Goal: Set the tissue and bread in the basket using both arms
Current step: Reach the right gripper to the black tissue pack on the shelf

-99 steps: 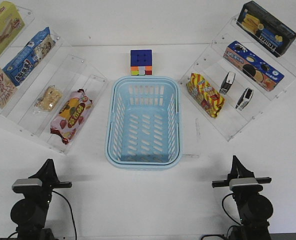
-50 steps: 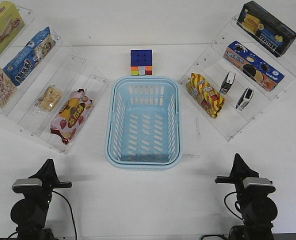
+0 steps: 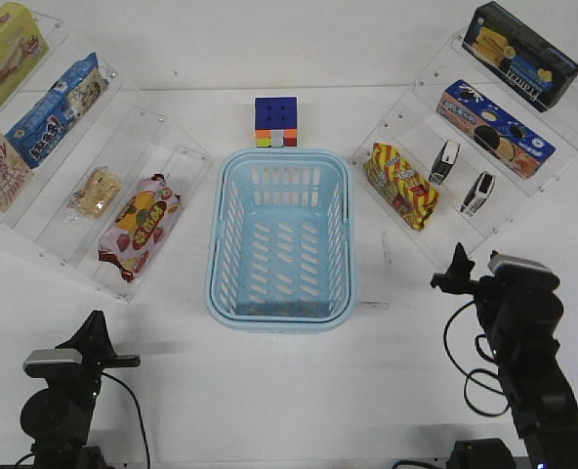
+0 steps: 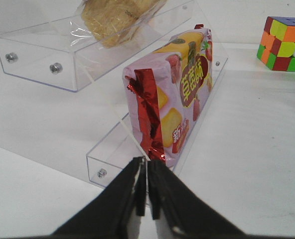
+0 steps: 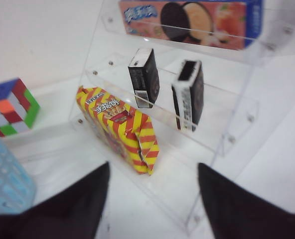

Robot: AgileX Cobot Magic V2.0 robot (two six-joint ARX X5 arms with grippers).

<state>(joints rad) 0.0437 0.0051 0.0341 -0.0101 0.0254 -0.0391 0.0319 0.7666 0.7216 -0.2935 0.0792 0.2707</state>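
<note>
The basket (image 3: 280,237) sits at the centre of the front view, nothing inside it. The bread (image 3: 95,191) lies on the clear shelf (image 3: 162,156) at centre left, just left of a pink snack bag (image 3: 140,225). Two tissue packs stand on the clear rack (image 3: 445,259) at upper right: one tissue (image 3: 444,162) just right of a red-and-yellow bag (image 3: 400,185), the other pack (image 3: 477,193) beside it to the right. A colour cube (image 3: 275,121) stands just above the basket.

The left gripper (image 4: 147,191) is at lower left in the front view, low over the table; its wrist view shows the jaws clenched on nothing, pointing at the pink bag. The right gripper (image 5: 152,194) is at lower right of the front view, below the rack; its jaws are spread wide and bare, with both tissue packs in the upper centre of its wrist view.
</note>
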